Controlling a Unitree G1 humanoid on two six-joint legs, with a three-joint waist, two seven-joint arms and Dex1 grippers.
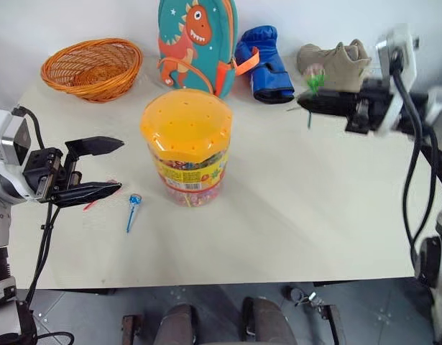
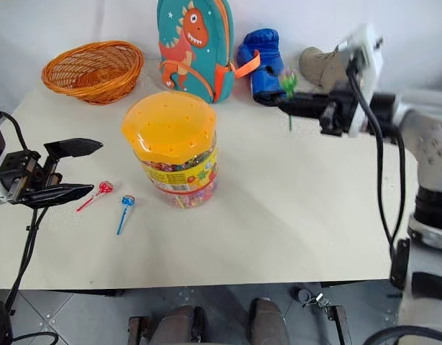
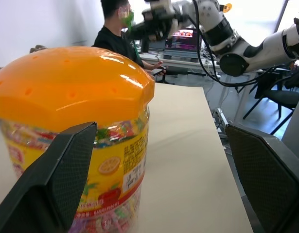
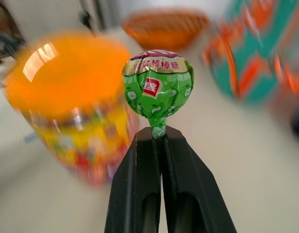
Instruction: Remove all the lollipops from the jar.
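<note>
Here, a pale tabletop (image 1: 300,215) is seen from above, with the jar (image 1: 186,144), a clear tub under a domed orange lid dotted with holes, standing upright near its middle. The right pincer (image 4: 159,133) is held in the air over the far right part of the tabletop, well apart from the jar, and its two black fingers are closed tightly on the stick of the green lollipop (image 4: 157,86), whose wrapped head stands just above the fingertips. The left pincer (image 1: 106,167) is held level beside the jar on the left, its fingers spread wide with nothing between them. On the tabletop just in front of and to the left of the jar, the blue-and-white lollipop (image 1: 134,200) is lying on its blue stick, and the red lollipop (image 2: 103,187) is lying just left of it, close under the left pincer. Along the far edge, a woven orange basket (image 1: 91,68), a teal dinosaur backpack (image 1: 198,43), a blue boxing glove (image 1: 265,63) and a tan shoe (image 1: 339,63) are lined up. A seated person (image 3: 115,29) is seen beyond the tabletop in the left wrist view.
</note>
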